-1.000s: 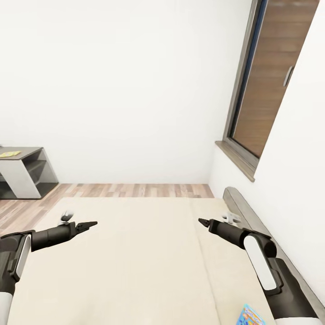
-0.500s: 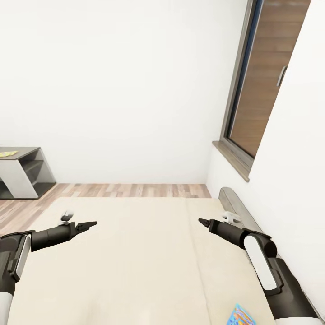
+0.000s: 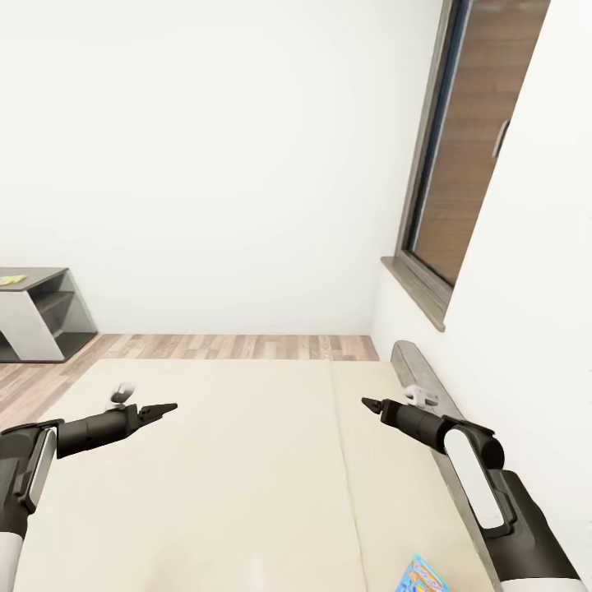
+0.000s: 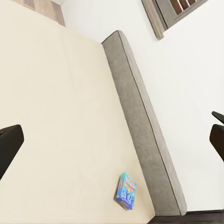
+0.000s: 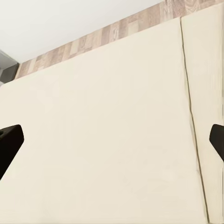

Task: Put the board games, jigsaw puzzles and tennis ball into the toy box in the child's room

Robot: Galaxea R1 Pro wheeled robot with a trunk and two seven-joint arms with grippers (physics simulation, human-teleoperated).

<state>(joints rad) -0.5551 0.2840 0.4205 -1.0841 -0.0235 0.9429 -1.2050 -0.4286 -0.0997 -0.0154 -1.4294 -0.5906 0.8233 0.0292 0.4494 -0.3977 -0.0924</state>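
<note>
Board game (image 3: 421,576), small and blue, lies on the bed (image 3: 230,477) near its headboard (image 4: 140,116) (both grippers spread wide, empty).

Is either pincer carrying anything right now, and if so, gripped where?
Nothing is held. The left pincer and right pincer both hang empty above the bed. The blue board game lies untouched beside the headboard.
</note>
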